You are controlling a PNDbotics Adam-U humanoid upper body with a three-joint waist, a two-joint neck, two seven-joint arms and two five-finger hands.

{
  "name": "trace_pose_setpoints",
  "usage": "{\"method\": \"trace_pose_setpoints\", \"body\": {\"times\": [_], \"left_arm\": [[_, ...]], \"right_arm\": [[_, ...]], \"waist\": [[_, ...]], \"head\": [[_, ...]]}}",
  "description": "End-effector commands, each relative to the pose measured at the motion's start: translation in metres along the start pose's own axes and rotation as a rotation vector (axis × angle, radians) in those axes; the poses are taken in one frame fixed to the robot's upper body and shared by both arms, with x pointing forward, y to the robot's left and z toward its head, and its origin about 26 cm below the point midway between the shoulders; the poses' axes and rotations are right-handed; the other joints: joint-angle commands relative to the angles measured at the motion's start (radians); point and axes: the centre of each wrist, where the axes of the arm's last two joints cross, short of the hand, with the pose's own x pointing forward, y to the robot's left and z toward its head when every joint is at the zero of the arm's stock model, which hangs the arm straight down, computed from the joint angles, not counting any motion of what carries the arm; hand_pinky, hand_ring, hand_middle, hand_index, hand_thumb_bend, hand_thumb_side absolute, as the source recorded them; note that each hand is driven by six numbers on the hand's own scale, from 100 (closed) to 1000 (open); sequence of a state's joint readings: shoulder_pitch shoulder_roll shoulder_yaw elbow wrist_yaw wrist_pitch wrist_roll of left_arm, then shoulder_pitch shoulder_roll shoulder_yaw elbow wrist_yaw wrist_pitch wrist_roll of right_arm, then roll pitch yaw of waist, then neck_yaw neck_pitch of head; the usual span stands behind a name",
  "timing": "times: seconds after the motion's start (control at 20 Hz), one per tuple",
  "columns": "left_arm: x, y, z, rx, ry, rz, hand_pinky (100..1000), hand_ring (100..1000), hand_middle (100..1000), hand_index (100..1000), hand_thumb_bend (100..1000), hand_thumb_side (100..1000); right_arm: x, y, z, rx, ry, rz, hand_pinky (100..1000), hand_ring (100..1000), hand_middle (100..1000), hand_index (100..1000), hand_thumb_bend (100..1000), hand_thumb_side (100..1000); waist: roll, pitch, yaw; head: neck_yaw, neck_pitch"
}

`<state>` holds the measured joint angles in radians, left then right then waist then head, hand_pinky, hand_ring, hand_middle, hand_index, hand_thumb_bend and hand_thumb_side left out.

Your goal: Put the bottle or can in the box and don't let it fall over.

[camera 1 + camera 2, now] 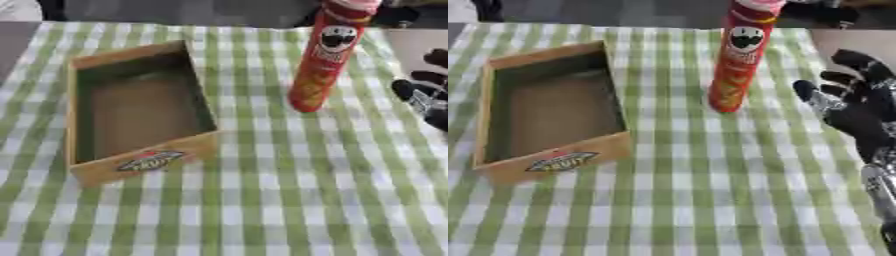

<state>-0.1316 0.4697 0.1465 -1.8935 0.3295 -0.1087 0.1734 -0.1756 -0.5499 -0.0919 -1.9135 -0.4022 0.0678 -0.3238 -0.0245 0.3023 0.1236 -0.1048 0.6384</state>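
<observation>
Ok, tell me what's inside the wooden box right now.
The wooden box holds nothing visible: only its bare brown floor shows. The near wall hides a strip of floor behind it. The red can stands upright outside it on the cloth, with the right hand open beside it.

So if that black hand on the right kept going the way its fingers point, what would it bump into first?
Probably the red crisp can: the right hand is open, its fingers aimed up and left toward the upright can. Depth is unclear, so it might pass just beside it.

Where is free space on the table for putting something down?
The near checked cloth in front of the wooden box is bare, and the box's inside is empty. The strip between the tall red chips can and the right hand is narrow.
</observation>
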Motion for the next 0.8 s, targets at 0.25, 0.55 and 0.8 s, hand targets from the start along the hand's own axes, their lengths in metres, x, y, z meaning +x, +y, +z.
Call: {"method": "trace_pose_setpoints", "body": {"times": [0.25, 0.55, 0.8], "left_arm": [[0.0057, 0.0042, -0.0025, 0.008, -0.02, -0.02, 876, 927, 798, 865, 330, 543], [0.0057, 0.0041, -0.0024, 0.006, -0.019, -0.02, 876, 928, 799, 866, 326, 545], [0.005, 0.0035, -0.002, 0.003, -0.014, -0.019, 877, 928, 799, 865, 321, 550]], "right_arm": [[0.0072, -0.0019, -0.0037, 0.001, -0.025, 0.006, 754, 747, 797, 780, 641, 125], [0.0082, -0.0013, -0.0052, 0.014, -0.026, 0.012, 761, 765, 813, 794, 661, 104], [0.0095, 0.0009, -0.0106, 0.052, -0.022, 0.025, 769, 804, 847, 812, 678, 100]], "waist": [[0.002, -0.009, 0.001], [0.002, -0.009, 0.002], [0.001, -0.009, 0.003]], "head": [[-0.003, -0.019], [-0.007, -0.023], [-0.015, -0.028]]}}
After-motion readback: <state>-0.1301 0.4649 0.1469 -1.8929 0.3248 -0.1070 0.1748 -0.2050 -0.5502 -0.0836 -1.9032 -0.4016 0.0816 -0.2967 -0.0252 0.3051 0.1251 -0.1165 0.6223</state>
